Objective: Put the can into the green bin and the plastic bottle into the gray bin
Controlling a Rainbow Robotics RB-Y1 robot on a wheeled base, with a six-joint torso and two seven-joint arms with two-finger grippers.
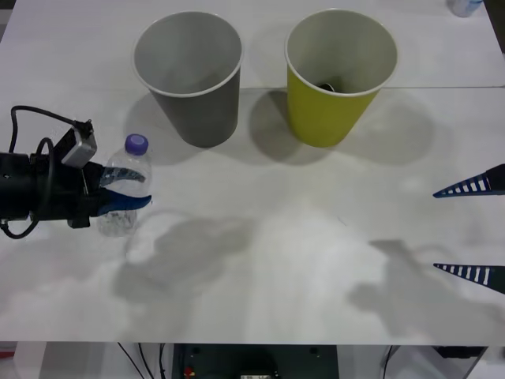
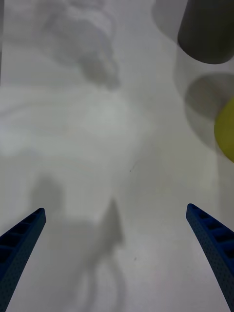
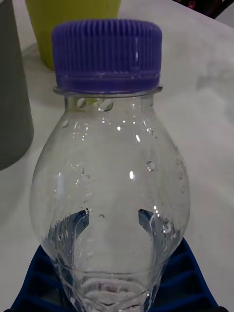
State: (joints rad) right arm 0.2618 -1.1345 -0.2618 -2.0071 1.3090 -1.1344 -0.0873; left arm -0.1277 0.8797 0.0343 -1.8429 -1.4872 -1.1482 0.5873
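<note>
While standing upright, the plastic bottle (image 1: 126,185) sits clamped inside the left claw (image 1: 118,197).

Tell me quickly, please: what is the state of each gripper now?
Left gripper: closed on the plastic bottle, upright in front of the gray bin.
Right gripper: open, holding nothing, above the table.

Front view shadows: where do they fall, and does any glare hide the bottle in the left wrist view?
Front view: soft arm shadows lie on the table, and both the gray bin and green bin cast shadows. Left wrist view: small highlights dot the plastic bottle, hiding nothing. Right wrist view: blurred gray shadows cross the table.
</note>
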